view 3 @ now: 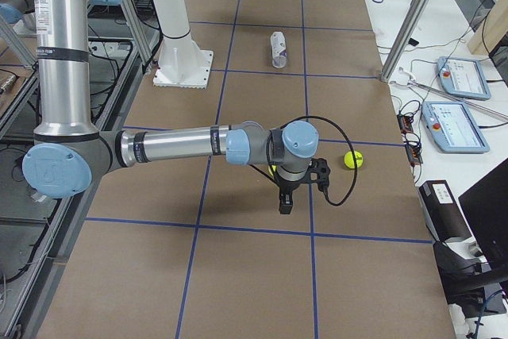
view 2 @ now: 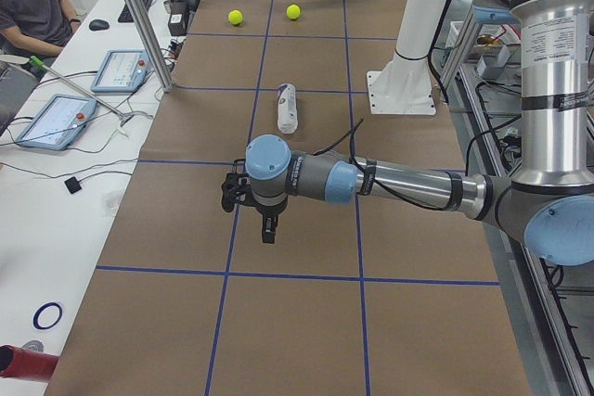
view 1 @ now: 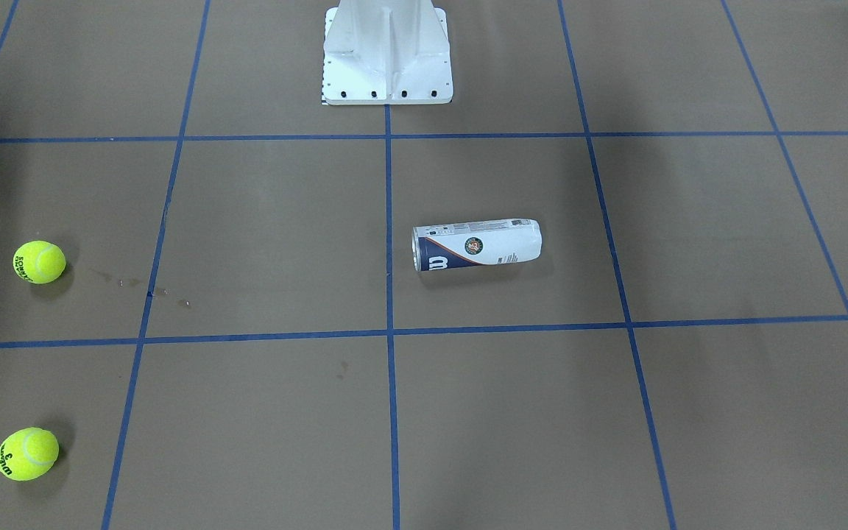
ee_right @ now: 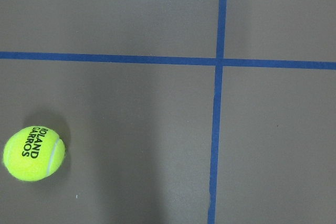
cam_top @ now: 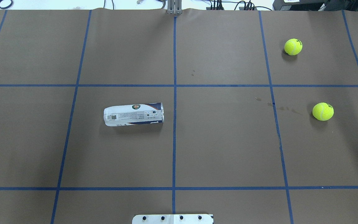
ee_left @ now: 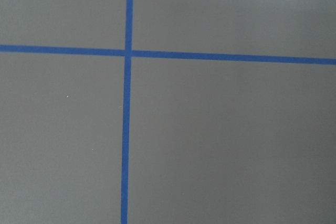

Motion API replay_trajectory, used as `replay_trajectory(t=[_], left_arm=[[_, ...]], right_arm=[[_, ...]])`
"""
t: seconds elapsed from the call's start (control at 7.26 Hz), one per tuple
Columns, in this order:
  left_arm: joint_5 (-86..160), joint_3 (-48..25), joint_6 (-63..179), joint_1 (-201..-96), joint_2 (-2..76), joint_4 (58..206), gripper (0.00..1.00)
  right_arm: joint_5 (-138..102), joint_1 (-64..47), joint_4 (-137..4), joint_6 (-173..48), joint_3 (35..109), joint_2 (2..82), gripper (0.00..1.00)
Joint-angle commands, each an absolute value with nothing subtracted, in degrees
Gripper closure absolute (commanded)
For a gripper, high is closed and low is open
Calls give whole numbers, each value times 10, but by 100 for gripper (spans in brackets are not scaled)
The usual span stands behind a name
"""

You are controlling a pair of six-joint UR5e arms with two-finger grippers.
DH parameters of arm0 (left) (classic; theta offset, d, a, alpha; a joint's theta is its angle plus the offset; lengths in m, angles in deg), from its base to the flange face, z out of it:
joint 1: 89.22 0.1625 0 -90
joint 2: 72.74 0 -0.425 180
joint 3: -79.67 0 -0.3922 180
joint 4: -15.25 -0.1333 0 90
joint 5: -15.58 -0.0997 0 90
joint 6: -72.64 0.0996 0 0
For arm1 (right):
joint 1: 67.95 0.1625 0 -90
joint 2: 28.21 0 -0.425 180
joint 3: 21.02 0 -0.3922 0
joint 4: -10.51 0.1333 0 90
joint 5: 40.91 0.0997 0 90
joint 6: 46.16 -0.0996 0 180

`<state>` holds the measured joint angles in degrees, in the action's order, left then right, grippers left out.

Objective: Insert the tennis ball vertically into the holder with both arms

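Holder [cam_top: 134,114]: the white tennis-ball tube lies on its side on the desk [cam_top: 228,140]. It is out in front of the white pedestal [view 1: 387,59] and a little to the pedestal's left, with its navy end just beside the centre line of blue tape [cam_top: 174,140]. Nothing touches it.
Tennis balls: both are well off to the pedestal's right and apart from each other. One ball [cam_top: 323,111] is about as far out from the pedestal as the tube, and the other ball [cam_top: 293,46] is farther out.
Left claw [view 2: 269,232]: points down over bare desk, far to the pedestal's left and well apart from the tube. I cannot tell whether it is released or clenched.
Right claw [view 3: 284,202]: points down over the desk to the pedestal's right, near the balls. Again I cannot tell its state.
Right wrist view: a ball printed "ROLAND GARROS" sits near a tape crossing.
Left wrist view: only brown desk and a tape crossing.
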<state>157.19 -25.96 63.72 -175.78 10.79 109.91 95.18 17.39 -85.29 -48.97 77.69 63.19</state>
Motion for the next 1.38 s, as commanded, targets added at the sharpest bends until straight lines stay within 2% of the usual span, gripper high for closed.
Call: replay_trajectory(t=[0.0,0.28,0.55,0.69,0.96,1.24], left_arm=[[1578,-266,629,-1755,107,1201,0],[1577,-273,607,-1740,133,1223,9],[1579,-285,607,-1659,190,1223,9],[1580,-306,603,-1650,188,1229,0],[1611,-307,583,-1625,200,1278,0],[1596,-282,568,-1516,337,1310,1]], right_arm=[[952,174,-853,-490,777,632,1],[953,174,-853,-490,778,632,1],[952,174,-853,-490,777,632,1],[953,174,-853,-490,777,632,1],[953,174,-853,-490,776,632,1],[953,173,-853,-490,773,632,1]])
